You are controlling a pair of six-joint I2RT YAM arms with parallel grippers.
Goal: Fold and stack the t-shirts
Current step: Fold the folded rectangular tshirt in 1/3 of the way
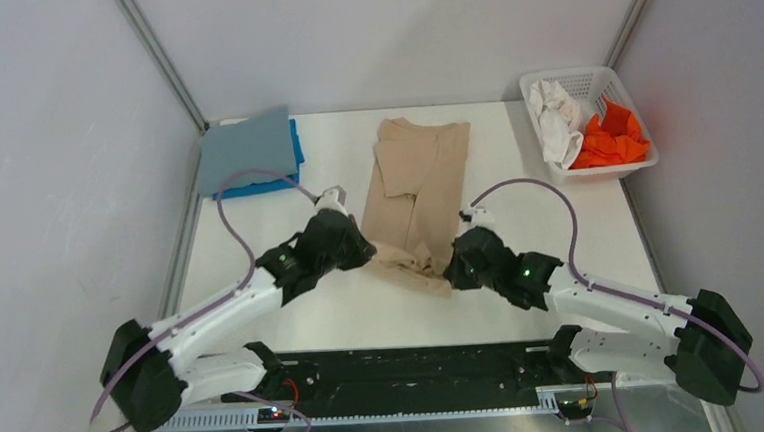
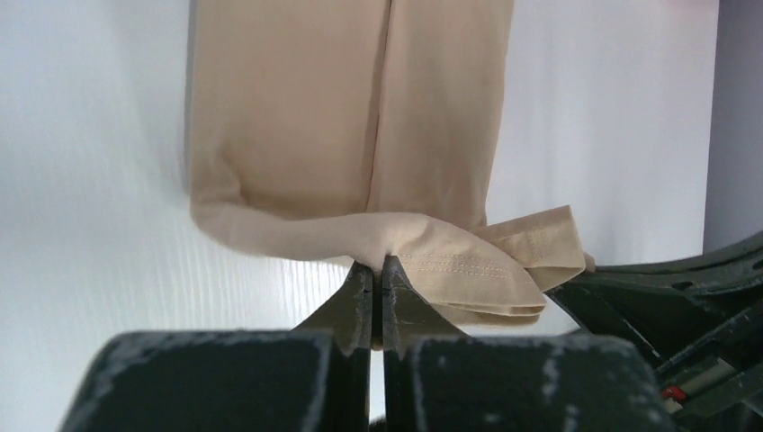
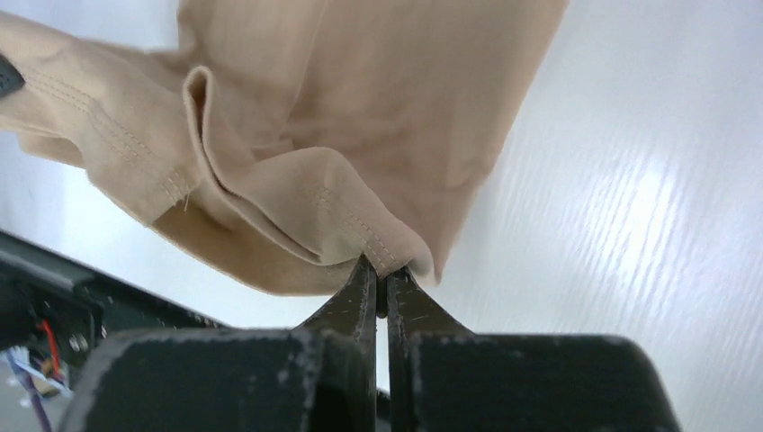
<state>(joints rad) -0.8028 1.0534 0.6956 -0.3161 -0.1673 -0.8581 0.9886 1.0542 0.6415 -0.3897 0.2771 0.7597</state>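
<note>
Bright even overhead light, soft shadows; glare streaks on table (image 3: 648, 207); wrist views blurry up close

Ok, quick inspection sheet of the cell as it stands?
Surface: white table, glossy.
Job's things: tan shirt mid-table, near hem lifted; grey-blue shirt folded on blue shirt, far left; white shirt and orange shirt crumpled in basket, far right.
Clutter: nothing seen.
Grippers: left gripper and right gripper, jaws shut on the tan shirt's near hem.
Cables: purple cables looped above each arm.
Surroundings: plain grey walls.
</note>
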